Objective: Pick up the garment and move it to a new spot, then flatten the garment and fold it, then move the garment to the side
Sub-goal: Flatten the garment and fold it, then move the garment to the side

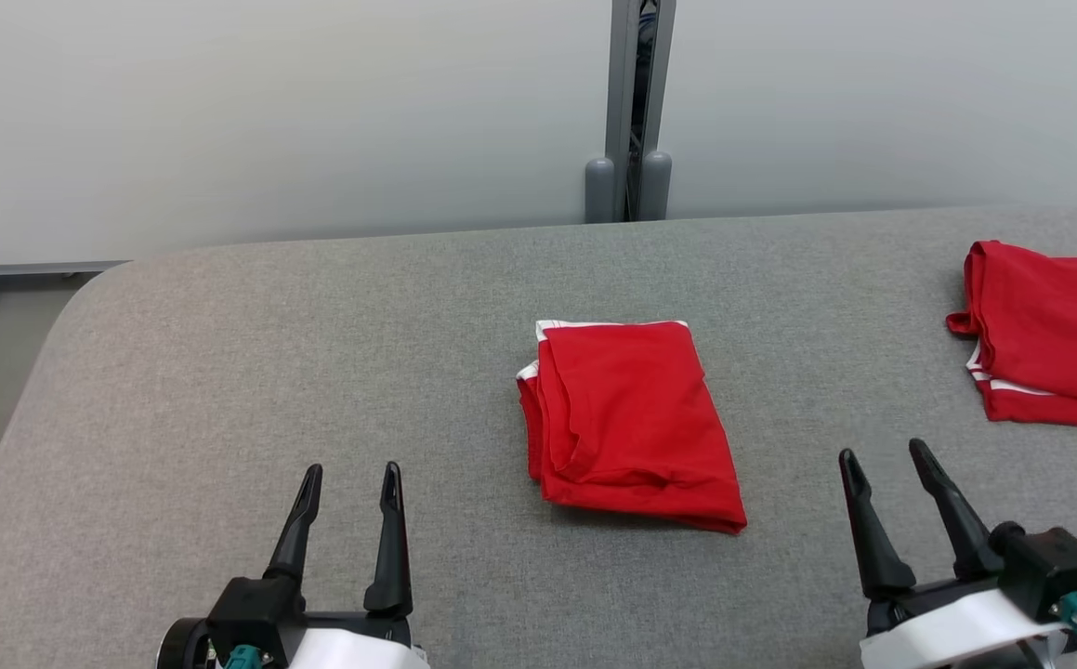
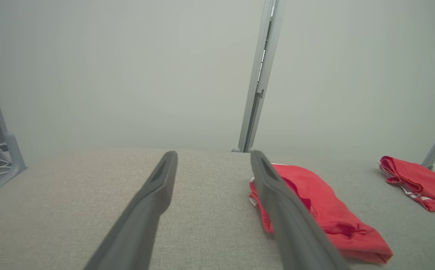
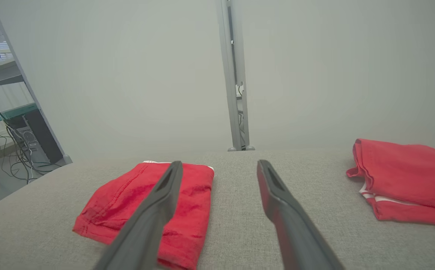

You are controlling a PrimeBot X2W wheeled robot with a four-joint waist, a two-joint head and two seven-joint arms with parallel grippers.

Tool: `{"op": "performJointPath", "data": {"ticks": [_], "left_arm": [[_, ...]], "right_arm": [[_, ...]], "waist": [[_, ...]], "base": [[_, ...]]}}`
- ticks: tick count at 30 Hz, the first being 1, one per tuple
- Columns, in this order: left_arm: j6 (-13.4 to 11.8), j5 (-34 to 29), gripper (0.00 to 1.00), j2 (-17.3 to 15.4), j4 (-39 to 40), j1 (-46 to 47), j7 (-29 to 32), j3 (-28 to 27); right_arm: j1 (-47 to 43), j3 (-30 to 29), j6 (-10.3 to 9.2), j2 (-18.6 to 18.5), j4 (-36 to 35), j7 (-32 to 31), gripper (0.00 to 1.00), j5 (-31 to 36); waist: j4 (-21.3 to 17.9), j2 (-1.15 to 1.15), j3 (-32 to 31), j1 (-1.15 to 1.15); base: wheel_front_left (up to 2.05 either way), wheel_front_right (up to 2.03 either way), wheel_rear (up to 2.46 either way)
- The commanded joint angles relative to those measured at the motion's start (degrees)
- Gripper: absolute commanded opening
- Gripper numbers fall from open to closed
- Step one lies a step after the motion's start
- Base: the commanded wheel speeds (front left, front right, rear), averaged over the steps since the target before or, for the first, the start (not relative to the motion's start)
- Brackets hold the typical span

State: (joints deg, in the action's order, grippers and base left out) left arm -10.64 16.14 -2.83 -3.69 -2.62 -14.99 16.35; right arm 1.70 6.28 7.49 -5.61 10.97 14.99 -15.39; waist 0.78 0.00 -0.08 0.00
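Grey table (image 1: 222,353) under pale wall (image 1: 269,111) bears garment (image 1: 631,418); left hand (image 1: 353,469) and right hand (image 1: 882,451) splayed, empty.

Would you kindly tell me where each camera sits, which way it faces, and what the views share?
Head view: on the head, looking forward and down at the table; open left gripper lower left, open right gripper lower right.
Left wrist view: on the left wrist, facing the wall along its fingers; folded garment at right.
Right wrist view: on the right wrist, facing likewise along its fingers; folded garment at left.
Shared: all show the folded garment, second garment and post.
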Motion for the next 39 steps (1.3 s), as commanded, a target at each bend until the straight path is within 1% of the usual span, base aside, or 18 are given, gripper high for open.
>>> {"op": "performJointPath", "data": {"ticks": [1, 8, 28, 31, 33, 37, 39], "left_arm": [[0.2, -0.8, 1.00, -0.2, -0.1, -0.3, -0.2, -0.4], [0.1, -2.0, 1.00, -0.2, -0.3, -1.0, -0.2, -0.5], [-0.1, -3.6, 1.00, -0.2, -0.3, -1.4, -0.2, -0.1], [-0.4, -4.1, 1.00, -0.2, -0.4, -1.3, -0.2, 0.1], [-0.3, -4.3, 1.00, -0.2, -0.5, -1.1, -0.2, 0.4], [0.2, -4.9, 1.00, -0.2, -0.5, -0.5, -0.2, 1.0], [0.2, -5.1, 1.00, -0.2, -0.3, -0.1, -0.2, 1.2]], "right_arm": [[-1.1, 0.2, 0.00, -0.2, -0.9, 0.3, 1.00, 1.3], [-2.7, 0.5, 0.00, 0.3, -2.0, 0.3, 1.00, 3.0], [-2.8, 0.6, 0.00, 0.9, -1.0, 0.3, 1.00, 3.0], [-1.5, 1.8, 0.00, 0.7, 0.7, 0.3, 1.00, 1.2], [-0.4, 2.7, -0.01, 0.3, 3.2, 0.3, 1.00, -0.5], [3.3, 4.4, 0.00, 0.6, 9.9, 0.3, 1.00, -8.5], [5.6, 5.5, 0.00, 0.5, 13.0, -0.2, 1.00, -14.2]], "waist": [[-0.2, 0.00, -0.3, 0.00], [-0.3, 0.00, -0.9, 0.00], [0.6, 0.00, -0.7, 0.00], [0.9, 0.00, -0.4, 0.00], [1.3, 0.00, -0.2, 0.00], [2.5, 0.00, 0.6, 0.00], [3.2, 0.00, 1.2, 0.00]], "base": [[0.00, 0.00, 0.00], [0.00, 0.00, 0.00], [0.00, 0.00, 0.00], [0.00, 0.00, 0.00], [0.00, 0.00, 0.00], [0.00, 0.00, 0.00], [0.00, 0.00, 0.00]]}}
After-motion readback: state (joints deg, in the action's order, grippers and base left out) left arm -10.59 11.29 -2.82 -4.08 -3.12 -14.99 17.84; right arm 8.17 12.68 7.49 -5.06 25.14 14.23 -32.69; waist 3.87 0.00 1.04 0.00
